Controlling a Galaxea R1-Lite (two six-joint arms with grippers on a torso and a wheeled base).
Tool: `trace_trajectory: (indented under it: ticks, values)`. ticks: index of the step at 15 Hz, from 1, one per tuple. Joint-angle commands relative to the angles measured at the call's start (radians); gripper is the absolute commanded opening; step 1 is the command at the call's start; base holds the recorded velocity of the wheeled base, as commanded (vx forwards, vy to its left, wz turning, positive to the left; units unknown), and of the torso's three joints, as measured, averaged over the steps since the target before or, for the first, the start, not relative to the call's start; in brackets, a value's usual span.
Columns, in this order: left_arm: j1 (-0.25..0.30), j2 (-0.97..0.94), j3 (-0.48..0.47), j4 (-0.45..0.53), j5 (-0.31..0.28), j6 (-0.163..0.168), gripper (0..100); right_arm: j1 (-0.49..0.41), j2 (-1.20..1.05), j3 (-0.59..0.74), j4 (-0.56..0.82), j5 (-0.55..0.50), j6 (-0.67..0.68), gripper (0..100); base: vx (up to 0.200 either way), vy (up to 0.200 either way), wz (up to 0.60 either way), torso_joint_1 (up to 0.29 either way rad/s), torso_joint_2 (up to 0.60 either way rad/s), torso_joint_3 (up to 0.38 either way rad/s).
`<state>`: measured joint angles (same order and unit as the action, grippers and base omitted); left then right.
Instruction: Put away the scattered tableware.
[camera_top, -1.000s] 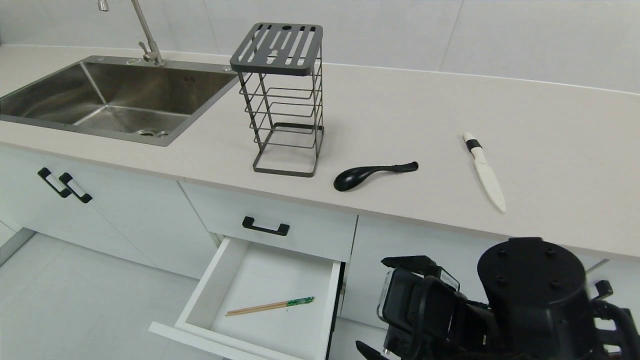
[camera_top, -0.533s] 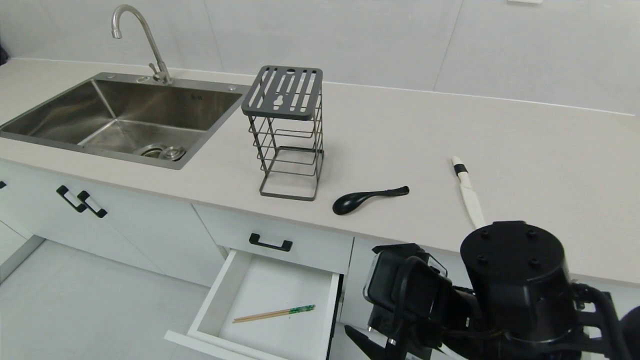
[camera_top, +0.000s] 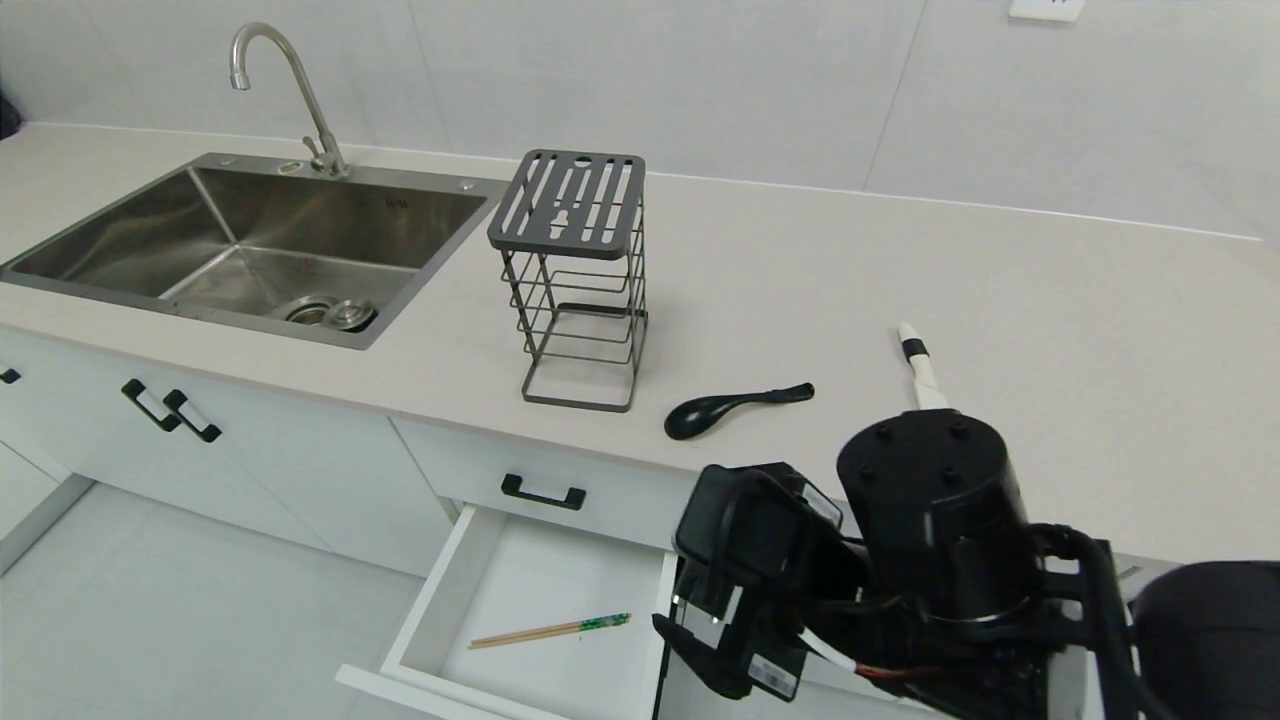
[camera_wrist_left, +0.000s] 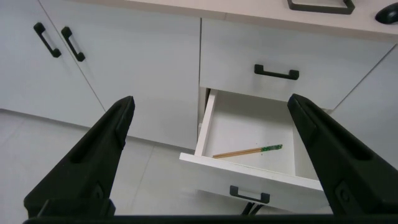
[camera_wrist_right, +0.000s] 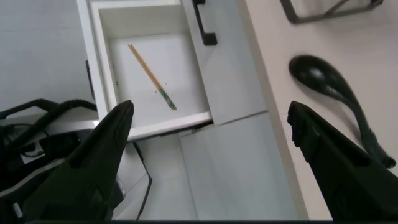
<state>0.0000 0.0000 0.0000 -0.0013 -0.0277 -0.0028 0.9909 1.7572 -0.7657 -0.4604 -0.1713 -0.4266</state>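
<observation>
A black spoon lies on the counter right of the wire rack; it also shows as the spoon in the right wrist view. A white knife with a black band lies farther right, its blade hidden behind my right arm. Below the counter edge a white drawer stands pulled out with a pair of chopsticks inside. My right gripper hangs open in front of the cabinets, beside the drawer, fingers wide apart around nothing. My left gripper is open too, facing the drawer and chopsticks.
A steel sink with a faucet occupies the counter's left. A closed drawer with a black handle sits above the open one. Cabinet doors with black handles are at the left. Bare counter lies behind the spoon and knife.
The head camera has shifted, showing more of the wall and faucet. My right arm has moved left, now covering the knife's blade. The tableware has stayed put.
</observation>
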Motion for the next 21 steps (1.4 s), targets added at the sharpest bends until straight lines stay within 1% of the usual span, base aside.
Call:
trace_trajectory:
  ticks: [1, 3, 6, 10, 12, 13, 14, 17, 18, 19, 21]
  values:
    - [0.0, 0.002, 0.0, 0.0, 0.0, -0.002, 100, -0.009, 0.111, -0.13, -0.004, -0.007, -0.001, 100, 0.0, 0.0, 0.0, 0.0, 0.0, 0.0]
    - [0.0, 0.002, 0.0, 0.0, 0.0, 0.0, 100, -0.015, 0.131, -0.181, -0.003, -0.008, -0.001, 100, 0.0, 0.0, 0.0, 0.0, 0.0, 0.0]
    - [0.0, 0.002, 0.0, 0.0, 0.0, 0.0, 100, -0.034, 0.131, -0.158, -0.003, 0.001, 0.0, 100, 0.0, 0.0, 0.0, 0.0, 0.0, 0.0]
    - [0.0, 0.002, 0.0, 0.0, 0.0, -0.002, 100, -0.084, 0.11, -0.153, -0.003, 0.038, 0.008, 100, 0.0, 0.0, 0.0, 0.0, 0.0, 0.0]
    - [0.0, 0.002, 0.0, 0.0, 0.0, 0.0, 100, -0.107, 0.076, -0.116, -0.006, 0.041, 0.071, 100, 0.0, 0.0, 0.0, 0.0, 0.0, 0.0]
    - [0.0, 0.002, 0.0, -0.002, 0.0, 0.0, 100, -0.133, 0.028, -0.069, -0.007, 0.064, 0.129, 100, 0.0, 0.0, 0.0, 0.0, 0.0, 0.0]
    - [0.0, 0.002, 0.0, 0.0, 0.0, 0.0, 100, -0.156, -0.01, -0.038, -0.007, 0.073, 0.144, 100, 0.0, 0.0, 0.0, 0.0, 0.0, 0.0]
    - [0.0, 0.002, 0.0, 0.0, 0.0, 0.0, 100, -0.242, -0.097, 0.088, -0.007, 0.115, 0.144, 100, 0.0, 0.0, 0.0, 0.0, 0.0, 0.0]
    - [0.0, 0.002, 0.0, -0.002, 0.0, 0.0, 100, -0.267, -0.105, 0.111, -0.009, 0.119, 0.143, 100, 0.0, 0.0, 0.0, 0.0, 0.0, 0.0]
    - [0.0, 0.002, 0.0, 0.0, 0.0, 0.0, 100, -0.299, -0.11, 0.117, -0.009, 0.122, 0.138, 100, 0.0, 0.0, 0.0, 0.0, 0.0, 0.0]
    - [0.0, 0.002, 0.0, -0.002, 0.0, 0.0, 100, -0.322, -0.107, 0.1, -0.009, 0.136, 0.138, 100, 0.0, 0.0, 0.0, 0.0, 0.0, 0.0]
